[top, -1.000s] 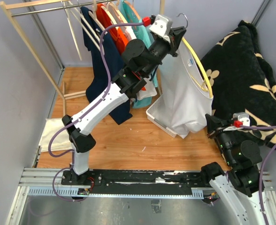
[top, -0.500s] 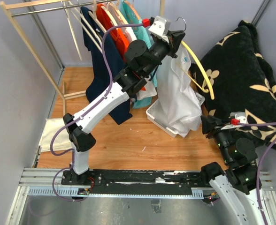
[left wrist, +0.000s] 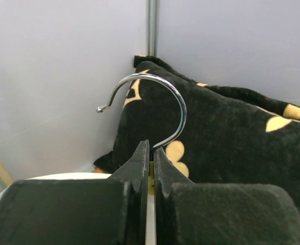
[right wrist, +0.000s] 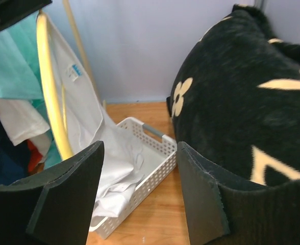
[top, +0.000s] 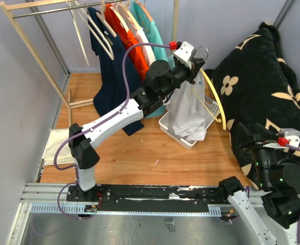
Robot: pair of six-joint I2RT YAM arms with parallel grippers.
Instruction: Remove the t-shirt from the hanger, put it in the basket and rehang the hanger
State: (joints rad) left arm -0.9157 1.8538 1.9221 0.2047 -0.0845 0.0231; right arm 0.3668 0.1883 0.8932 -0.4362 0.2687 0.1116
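Left gripper (left wrist: pixel 150 153) is pinched tight on the neck of the chrome hook, jaws together on the wire, carrying the yellow hanger (right wrist: pixel 50 92). From the hanger, towards six o'clock in the top view, the white t-shirt (top: pixel 188 109) droops off the frame, its hem bunched in the white basket (right wrist: pixel 157 161). Right gripper (right wrist: pixel 139 153) waits at four o'clock, jaws wide apart, holding nothing. The cloth looks light and limp and could snag on the hanger's tip, so pinch a fold near the shoulder and slide it along the arm.
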